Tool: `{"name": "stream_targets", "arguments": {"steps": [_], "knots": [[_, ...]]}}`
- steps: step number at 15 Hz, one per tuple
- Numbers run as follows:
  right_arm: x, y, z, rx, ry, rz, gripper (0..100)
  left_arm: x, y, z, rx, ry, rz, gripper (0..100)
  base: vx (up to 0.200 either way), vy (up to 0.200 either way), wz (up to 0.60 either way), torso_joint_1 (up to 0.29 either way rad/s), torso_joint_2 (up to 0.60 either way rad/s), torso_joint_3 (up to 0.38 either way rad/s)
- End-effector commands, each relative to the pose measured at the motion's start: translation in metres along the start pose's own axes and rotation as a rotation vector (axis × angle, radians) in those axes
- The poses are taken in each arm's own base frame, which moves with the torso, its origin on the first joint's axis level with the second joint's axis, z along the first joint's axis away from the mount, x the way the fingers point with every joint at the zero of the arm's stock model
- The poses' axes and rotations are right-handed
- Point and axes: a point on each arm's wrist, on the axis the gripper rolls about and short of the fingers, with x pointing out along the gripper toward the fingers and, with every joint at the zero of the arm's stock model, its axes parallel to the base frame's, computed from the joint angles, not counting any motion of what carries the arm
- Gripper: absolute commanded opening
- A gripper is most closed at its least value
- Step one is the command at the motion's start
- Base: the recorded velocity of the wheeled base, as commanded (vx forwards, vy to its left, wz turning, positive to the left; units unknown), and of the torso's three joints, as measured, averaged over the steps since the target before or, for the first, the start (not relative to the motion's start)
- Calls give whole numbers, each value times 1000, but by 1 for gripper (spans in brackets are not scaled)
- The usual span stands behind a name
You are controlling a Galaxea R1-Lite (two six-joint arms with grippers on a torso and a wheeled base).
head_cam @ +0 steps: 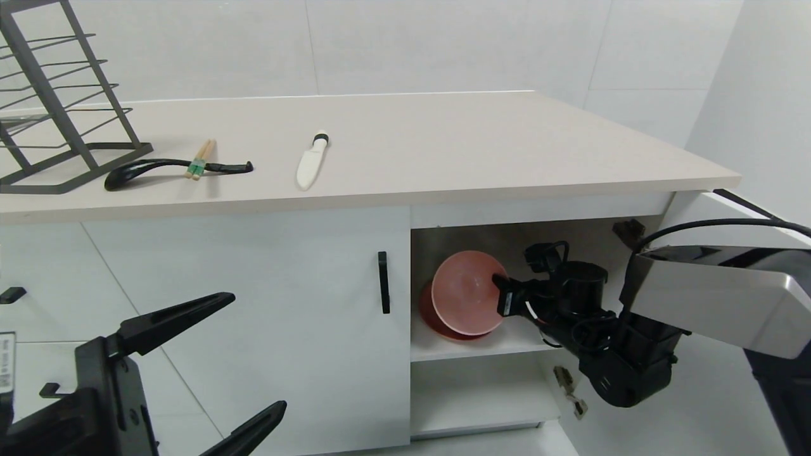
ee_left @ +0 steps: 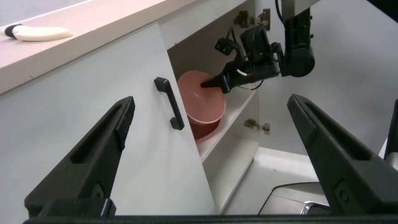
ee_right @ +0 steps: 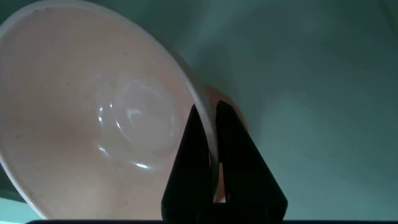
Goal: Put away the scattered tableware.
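Right gripper [head_cam: 500, 293] pinches the rim of the pink bowl [head_cam: 464, 291], held tilted over a red bowl [head_cam: 436, 322] on the open cupboard's shelf [head_cam: 443, 347], likely to nest it; left gripper [head_cam: 256, 350] spread, low by the shut door [head_cam: 266, 304]; ladle [head_cam: 123, 176], chopsticks [head_cam: 201, 159], knife [head_cam: 310, 166] lie on the counter [head_cam: 475, 145].

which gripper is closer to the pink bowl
Right. The right gripper is shut on the rim of the pink bowl inside the cupboard; the left gripper hangs open outside, before the closed door.
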Motion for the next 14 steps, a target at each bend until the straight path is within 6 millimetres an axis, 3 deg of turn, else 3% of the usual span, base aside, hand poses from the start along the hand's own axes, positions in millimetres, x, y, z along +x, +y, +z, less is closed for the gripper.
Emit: {"name": "stream_targets", "arguments": {"steps": [1, 3, 7, 14], "knots": [[5, -2, -11, 1, 28, -3, 0, 1, 0, -1, -1, 6, -1, 100, 0, 0, 0, 0, 0, 0], [5, -2, -13, 1, 36, -5, 0, 0, 0, -2, -3, 12, -2, 100, 0, 0, 0, 0, 0, 0], [30, -3, -10, 2, 64, -12, 0, 1, -1, -5, -10, 35, -7, 100, 0, 0, 0, 0, 0, 0], [30, 1, -16, -4, 81, -11, 0, 2, 0, -6, -12, 39, -6, 100, 0, 0, 0, 0, 0, 0]]}}
